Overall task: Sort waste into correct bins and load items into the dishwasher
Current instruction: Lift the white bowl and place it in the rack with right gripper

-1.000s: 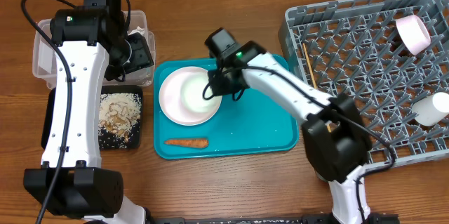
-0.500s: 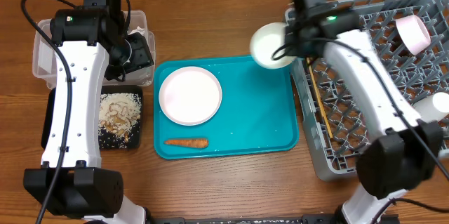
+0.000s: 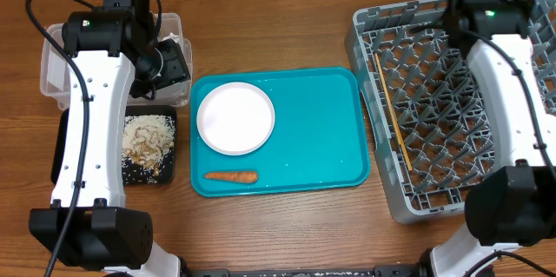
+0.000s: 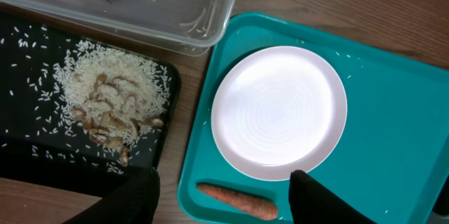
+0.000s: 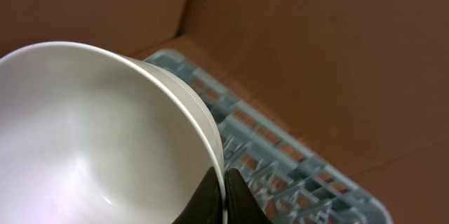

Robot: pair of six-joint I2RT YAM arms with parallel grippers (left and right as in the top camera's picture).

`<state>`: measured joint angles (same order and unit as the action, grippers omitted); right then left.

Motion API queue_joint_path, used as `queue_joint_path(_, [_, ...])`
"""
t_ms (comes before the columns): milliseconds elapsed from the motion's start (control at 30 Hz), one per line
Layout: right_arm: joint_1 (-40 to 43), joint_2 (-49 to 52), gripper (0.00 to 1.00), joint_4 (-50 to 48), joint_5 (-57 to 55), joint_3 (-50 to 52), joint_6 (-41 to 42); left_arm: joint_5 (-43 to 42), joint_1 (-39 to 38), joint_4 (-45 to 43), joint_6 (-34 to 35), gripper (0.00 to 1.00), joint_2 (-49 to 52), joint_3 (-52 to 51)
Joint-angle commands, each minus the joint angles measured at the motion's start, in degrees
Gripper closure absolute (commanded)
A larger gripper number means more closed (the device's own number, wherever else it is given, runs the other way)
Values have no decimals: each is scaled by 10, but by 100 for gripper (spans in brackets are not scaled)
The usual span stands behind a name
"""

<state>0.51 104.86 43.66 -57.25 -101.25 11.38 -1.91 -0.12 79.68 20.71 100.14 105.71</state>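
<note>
Your right pincer [image 5: 223, 197] is clenched on the rim of the white bowl [image 5: 91, 133], which hangs tilted over the far side of the grey rack [image 5: 280, 164] — the open pegs lie below it and toward the robot's side. Your left pincer [image 4: 224, 199] hangs released near the teal tray [image 3: 321, 138]. There the carrot [image 3: 231, 175] lies just beside the plate [image 3: 235, 118], long axis left to right — nearer that arm.

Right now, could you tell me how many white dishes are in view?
2: a plate on the teal tray, and a bowl in the right gripper. Its arm may hide others.
</note>
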Motion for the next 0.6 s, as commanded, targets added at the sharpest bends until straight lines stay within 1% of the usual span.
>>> queue_joint_path(0, [33, 26, 96, -47, -66, -7, -65, -6, 1, -2, 1, 38, -1, 4])
queue_joint_path(133, [52, 61, 96, -93, -67, -7, -138, -6, 1, -2, 1, 38, -1, 4])
queue_joint_path(233, [59, 96, 96, -108, -71, -7, -163, -7, 1, -3, 1, 38, -1, 4])
queue_joint_path(433, [50, 156, 96, -73, -69, -7, -154, -7, 1, -11, 1, 38, -1, 4])
queue_joint_path(567, [36, 174, 96, -29, -70, -7, -95, -7, 1, -17, 1, 37, -1, 4])
